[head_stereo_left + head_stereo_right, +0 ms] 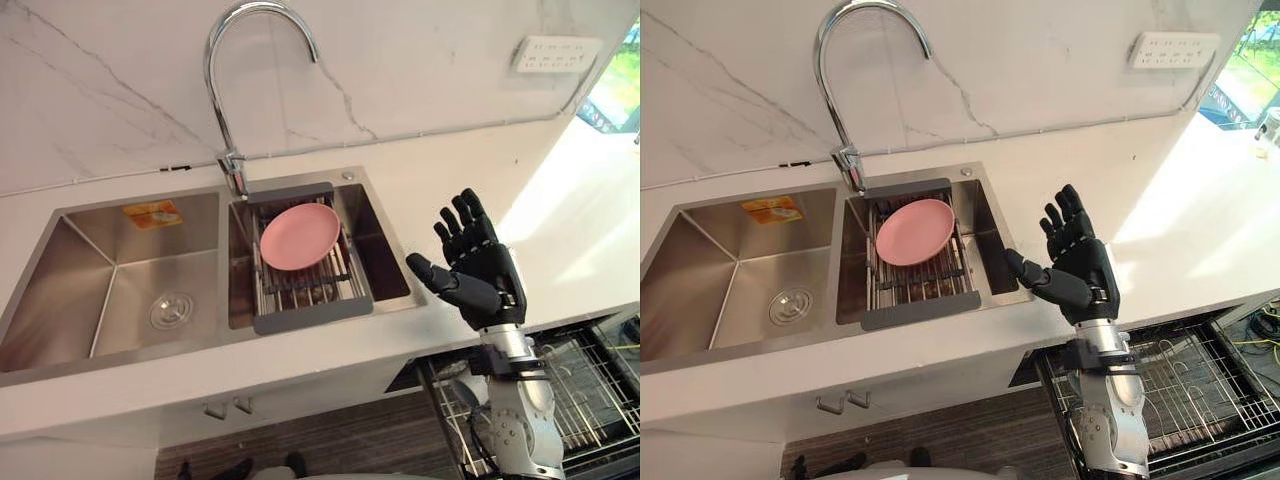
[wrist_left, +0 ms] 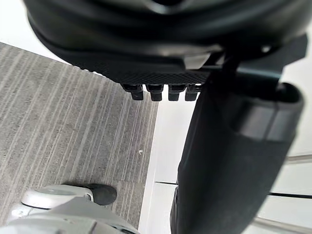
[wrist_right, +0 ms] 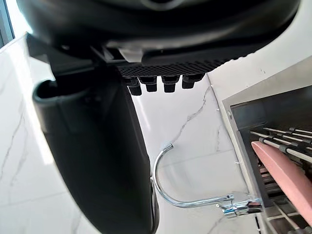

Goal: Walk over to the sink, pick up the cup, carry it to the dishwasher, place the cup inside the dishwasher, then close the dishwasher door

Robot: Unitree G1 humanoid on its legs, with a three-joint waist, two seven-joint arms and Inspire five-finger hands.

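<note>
A pink plate (image 1: 300, 236) leans in a grey drying rack (image 1: 312, 314) set across the right basin of a steel double sink (image 1: 120, 285); I see no cup. My right hand (image 1: 484, 272) is raised over the counter's front edge, just right of the sink, open, with straight fingers and the thumb pointing toward the rack, holding nothing. In its wrist view the right hand (image 3: 97, 146) faces the plate's edge (image 3: 285, 173) and the faucet (image 3: 195, 201). My left hand (image 2: 234, 161) hangs open over grey flooring, holding nothing.
A tall curved faucet (image 1: 225, 90) rises behind the sink's divider. Below the counter at the right, a dishwasher stands open with its wire rack (image 1: 1185, 378) pulled out. A wall socket (image 1: 555, 52) sits at the upper right. White counter stretches right of the sink.
</note>
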